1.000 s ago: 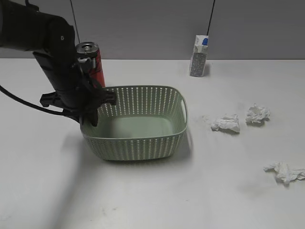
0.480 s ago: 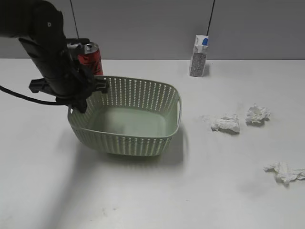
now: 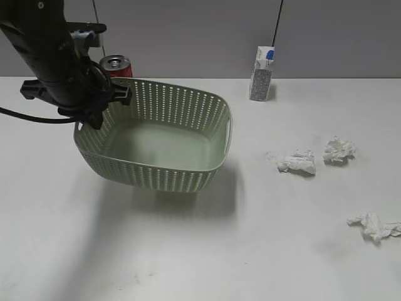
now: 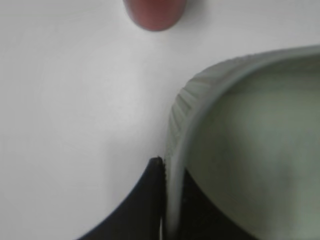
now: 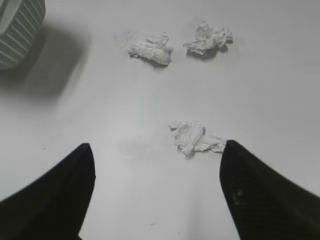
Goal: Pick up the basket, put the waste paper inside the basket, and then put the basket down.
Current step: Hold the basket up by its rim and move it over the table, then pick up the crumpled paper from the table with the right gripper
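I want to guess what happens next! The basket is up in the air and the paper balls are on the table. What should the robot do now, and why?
Probably lower the open right hand onto the nearest waste paper and grab it. The left hand holds the basket by its rim, tilted off the table, and it looks empty; all three wads lie on the table.

The sage-green slotted basket (image 3: 164,141) hangs tilted above the worktop (image 3: 188,251), its left rim raised, its shadow below; its inside is bare. Three crumpled white wads of waste paper (image 3: 297,162) lie well to its right: two close together, the third (image 3: 374,226) nearer the front.
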Tool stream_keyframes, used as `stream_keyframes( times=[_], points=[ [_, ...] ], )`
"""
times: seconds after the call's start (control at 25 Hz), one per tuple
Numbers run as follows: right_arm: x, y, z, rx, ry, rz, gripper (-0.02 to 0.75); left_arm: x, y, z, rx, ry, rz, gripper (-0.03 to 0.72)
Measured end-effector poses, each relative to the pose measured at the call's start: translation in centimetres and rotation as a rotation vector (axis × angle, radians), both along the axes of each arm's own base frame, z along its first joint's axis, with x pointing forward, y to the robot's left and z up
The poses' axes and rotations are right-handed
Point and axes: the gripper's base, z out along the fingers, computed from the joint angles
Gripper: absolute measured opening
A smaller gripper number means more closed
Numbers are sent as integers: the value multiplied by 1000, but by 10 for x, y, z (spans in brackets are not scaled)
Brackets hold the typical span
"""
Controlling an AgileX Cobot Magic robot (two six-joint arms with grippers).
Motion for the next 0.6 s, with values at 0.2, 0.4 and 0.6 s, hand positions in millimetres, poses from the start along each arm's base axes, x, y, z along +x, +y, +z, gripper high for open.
stream_keyframes(
  times=[0.2,0.4,0.6],
  points=[
    [67,5,-5,24,192,-8,585,1,0,0,4,-6,-3,0],
    [137,19,-34,18,380,19,585,1,0,0,4,-9,-3,0],
    [190,57,-65,-26,454,46,585,1,0,0,4,-9,-3,0]
  ],
)
